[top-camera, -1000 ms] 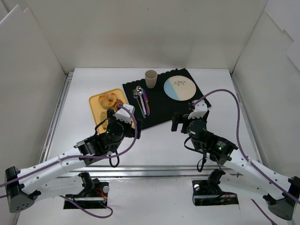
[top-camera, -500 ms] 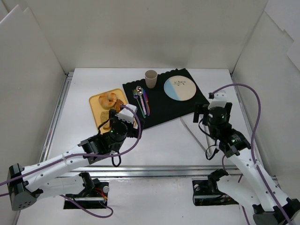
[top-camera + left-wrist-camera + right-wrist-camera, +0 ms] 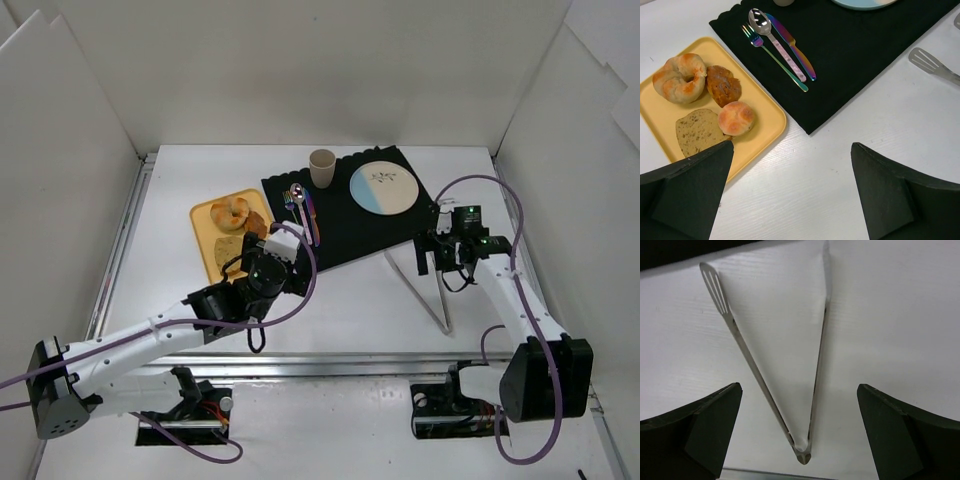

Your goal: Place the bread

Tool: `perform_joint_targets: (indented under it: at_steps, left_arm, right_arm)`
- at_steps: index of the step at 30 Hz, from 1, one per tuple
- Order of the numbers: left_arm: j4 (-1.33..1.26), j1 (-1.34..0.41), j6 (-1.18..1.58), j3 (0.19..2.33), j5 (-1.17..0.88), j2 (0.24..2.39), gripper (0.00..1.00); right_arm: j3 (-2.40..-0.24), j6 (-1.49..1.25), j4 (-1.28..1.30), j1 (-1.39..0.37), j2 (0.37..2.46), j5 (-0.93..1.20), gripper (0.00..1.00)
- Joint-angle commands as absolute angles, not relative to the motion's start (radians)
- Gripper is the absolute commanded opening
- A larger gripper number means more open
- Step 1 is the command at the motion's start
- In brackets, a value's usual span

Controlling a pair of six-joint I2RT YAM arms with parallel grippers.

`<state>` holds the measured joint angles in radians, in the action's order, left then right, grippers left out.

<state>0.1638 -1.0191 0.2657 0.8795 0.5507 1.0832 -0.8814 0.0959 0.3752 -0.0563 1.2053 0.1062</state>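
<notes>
On yellow tray [image 3: 762,105], far left: the bread [image 3: 736,118], touching a seeded slice [image 3: 695,131], just beside a dark brown piece [image 3: 722,85]. Over the tray's near corner: left gripper [image 3: 791,145], spread wide, gripping nothing. Farther right, above metal tongs [image 3: 740,340] lying on the white table [image 3: 890,315]: right gripper [image 3: 799,386], fully spread, likewise empty.

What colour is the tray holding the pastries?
Yellow-orange tray, clearest in the left wrist view.

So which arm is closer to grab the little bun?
Left. The left gripper hangs open beside the yellow tray holding the bun. The right gripper is over the tongs, past the black mat.
</notes>
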Motion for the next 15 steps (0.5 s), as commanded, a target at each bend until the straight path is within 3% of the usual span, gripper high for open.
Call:
perform_joint_targets:
  at_steps: [1,4,15]
  left_arm:
    - [0.137,-1.014,0.275,0.942,0.572,1.088,1.00]
    - [0.143,-1.014,0.275,0.945,0.594,1.097,1.00]
    - [0.149,-1.014,0.278,0.945,0.597,1.085,1.00]
  right_arm:
    - [-0.940,0.225,0.434,-0.057,1.256,0.195,0.98]
    - [-0.930,0.280,0.457,-0.054,1.290,0.114,0.98]
    - [-0.830,0.385,0.411,-0.060,1.266,0.145,0.98]
